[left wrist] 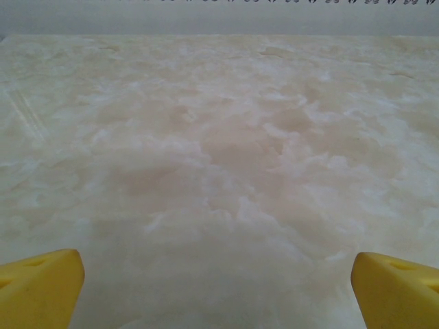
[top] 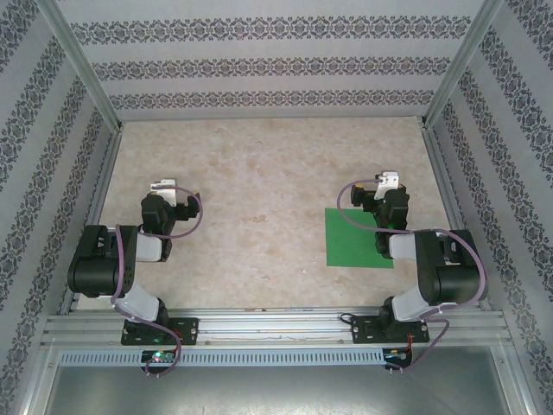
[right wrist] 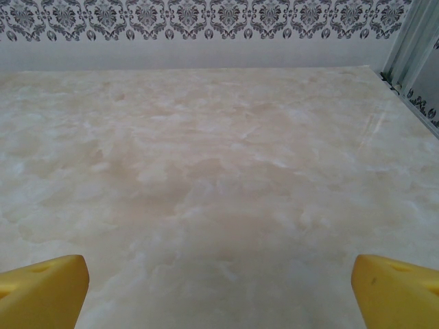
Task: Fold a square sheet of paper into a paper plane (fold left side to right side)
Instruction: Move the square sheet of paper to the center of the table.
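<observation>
Green sheet point(top: 350, 239) flat on the table point(top: 259, 173), right arm point(top: 436, 268) over its right edge, right gripper point(right wrist: 219, 291) just past its far edge, jaws wide apart, left gripper point(left wrist: 219, 288) well apart to its left, jaws also wide.

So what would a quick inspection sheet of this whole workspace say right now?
Surface: pale marbled table, bare apart from the paper.
Job's things: square sheet of paper, green, flat, unfolded, on the right side, its right edge under the right arm.
Clutter: nothing seen.
Grippers: left tool and right tool both open, yellow fingers wide apart, holding nothing.
Cables: purple cables loop along each arm.
Surroundings: patterned walls; metal rail at the near edge.
</observation>
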`<control>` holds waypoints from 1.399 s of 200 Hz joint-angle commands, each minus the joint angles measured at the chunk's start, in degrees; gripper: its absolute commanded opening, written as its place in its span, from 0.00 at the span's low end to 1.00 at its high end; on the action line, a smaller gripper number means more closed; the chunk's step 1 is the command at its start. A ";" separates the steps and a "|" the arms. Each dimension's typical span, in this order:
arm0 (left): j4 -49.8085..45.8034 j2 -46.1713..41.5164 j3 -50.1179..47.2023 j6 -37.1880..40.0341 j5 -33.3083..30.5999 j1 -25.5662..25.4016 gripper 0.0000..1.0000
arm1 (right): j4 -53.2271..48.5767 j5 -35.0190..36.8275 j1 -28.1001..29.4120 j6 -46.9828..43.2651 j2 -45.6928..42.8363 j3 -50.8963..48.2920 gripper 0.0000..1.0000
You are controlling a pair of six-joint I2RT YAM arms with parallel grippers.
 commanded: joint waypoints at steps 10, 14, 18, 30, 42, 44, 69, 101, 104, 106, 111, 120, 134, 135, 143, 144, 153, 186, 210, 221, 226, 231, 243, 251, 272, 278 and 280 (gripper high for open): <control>-2.39 -3.89 0.59 -1.23 -3.22 -0.43 1.00 | -4.75 1.98 -0.46 2.02 -5.76 0.55 0.98; -4.15 -5.10 0.97 -1.35 -3.61 -0.49 1.00 | -7.04 2.62 -0.42 2.35 -7.16 1.02 0.98; -6.00 -6.37 1.47 -1.52 -4.12 -0.43 1.00 | -9.26 3.21 -0.51 2.82 -8.83 1.59 0.98; -13.00 -10.54 3.59 -1.98 -5.61 -0.43 1.00 | -18.79 4.67 -0.48 4.63 -13.76 3.88 0.98; -21.60 -14.71 6.54 -4.97 -7.57 -0.36 1.00 | -28.64 4.18 -0.64 7.23 -17.97 6.63 0.98; -23.30 -15.34 7.18 -5.87 -8.00 -0.38 1.00 | -30.34 3.87 -0.64 7.70 -18.52 7.01 0.98; -41.07 -21.07 13.37 -19.27 -5.16 -0.41 1.00 | -50.08 -0.11 -0.73 16.06 -23.39 12.94 0.98; -53.47 -26.22 14.20 -33.77 4.69 -0.41 1.00 | -65.93 -10.51 -0.78 26.18 -26.56 13.78 0.97; -54.56 -26.63 14.31 -34.54 5.85 -0.41 1.00 | -66.64 -11.68 -0.79 26.97 -26.68 13.40 0.97; -55.27 -26.84 14.35 -35.02 6.60 -0.41 1.00 | -67.08 -12.43 -0.75 27.42 -26.68 13.14 0.96; -56.90 -27.28 14.47 -36.22 8.68 -0.46 1.00 | -67.95 -14.28 -0.74 28.58 -26.76 12.40 0.96; -59.52 -27.82 14.70 -38.04 12.48 -0.65 1.00 | -69.14 -17.66 -0.73 30.37 -26.48 11.07 0.94; -62.90 -28.03 15.23 -39.73 17.05 -1.87 1.00 | -69.58 -22.69 -0.56 32.55 -24.98 9.30 0.90; -63.17 -28.03 15.28 -39.77 17.24 -2.06 1.00 | -69.60 -22.97 -0.56 32.66 -24.92 9.18 0.90; -64.76 -27.98 15.55 -40.17 18.45 -3.52 1.00 | -69.23 -24.39 0.05 33.40 -23.52 8.53 0.89; -65.03 -28.00 15.61 -40.21 18.56 -3.73 1.00 | -69.20 -24.53 0.14 33.43 -23.31 8.45 0.89; -66.33 -27.85 15.89 -40.40 18.69 -6.07 1.00 | -68.83 -25.17 1.32 33.07 -21.57 8.19 0.89; -63.48 -26.52 14.65 -43.82 17.06 -14.27 1.00 | -67.13 -24.66 4.45 31.74 -14.54 9.43 0.88; -60.23 -24.77 13.94 -45.64 15.16 -17.25 1.00 | -64.46 -23.53 7.17 32.77 -10.36 10.27 0.88; -59.88 -23.83 14.22 -45.94 14.83 -17.78 1.00 | -64.25 -22.98 8.60 33.14 -8.72 11.14 0.88; -59.87 -23.53 14.40 -45.97 14.67 -17.85 1.00 | -63.94 -22.84 9.21 33.47 -8.09 11.53 0.88; -59.96 -23.25 14.48 -45.98 14.46 -17.96 1.00 | -63.48 -22.73 9.94 33.82 -7.51 11.84 0.88; -60.44 -23.02 14.84 -46.02 13.57 -18.11 1.00 | -62.15 -22.40 11.63 35.31 -5.99 12.55 0.88; -60.98 -23.01 14.95 -46.00 12.83 -18.16 1.00 | -61.14 -22.14 12.89 36.67 -4.81 13.03 0.88; -62.33 -23.60 15.41 -45.81 11.02 -18.08 1.00 | -57.92 -20.61 16.88 41.45 -1.73 14.41 0.88; -62.56 -23.77 15.58 -45.77 10.61 -18.15 1.00 | -56.89 -20.22 17.87 42.75 -0.94 14.79 0.88; -62.74 -23.73 15.54 -45.72 10.54 -18.16 1.00 | -56.30 -19.93 18.64 43.58 -0.50 15.06 0.88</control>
